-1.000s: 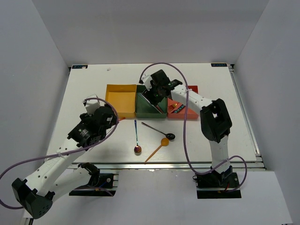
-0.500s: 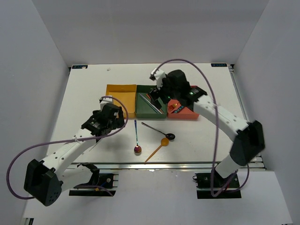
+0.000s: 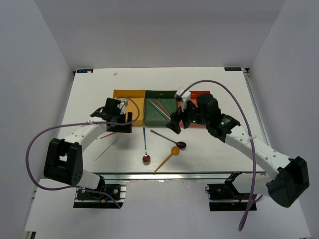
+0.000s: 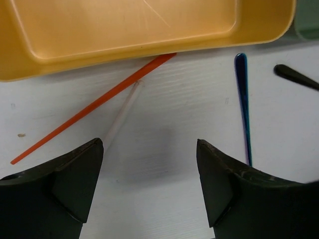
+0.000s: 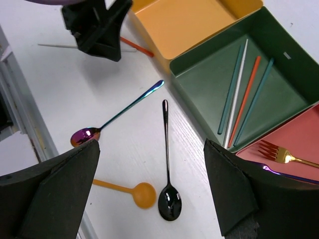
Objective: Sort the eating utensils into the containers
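Observation:
Three trays stand in a row: yellow-orange (image 3: 141,97), dark green (image 3: 151,118) holding several chopsticks (image 5: 248,94), and red (image 3: 195,93) holding a gold fork (image 5: 281,154). On the table lie a purple-blue spoon (image 3: 145,144), a black spoon (image 3: 169,138), an orange spoon (image 3: 167,158), a red chopstick (image 4: 94,104) and a white chopstick (image 4: 122,112). My left gripper (image 3: 121,127) is open and empty at the yellow-orange tray's near edge (image 4: 124,55), above both loose chopsticks. My right gripper (image 3: 175,125) is open and empty above the black spoon (image 5: 167,164), in front of the green tray.
The red chopstick's far end lies under the yellow-orange tray's front wall. My right arm covers much of the red tray in the top view. The metal rail (image 3: 174,174) runs along the table's near edge. The left gripper (image 5: 97,27) shows in the right wrist view.
My right gripper has moved off the green tray toward the near side, uncovering the chopsticks in it. My left gripper has moved down at the yellow-orange tray's front edge.

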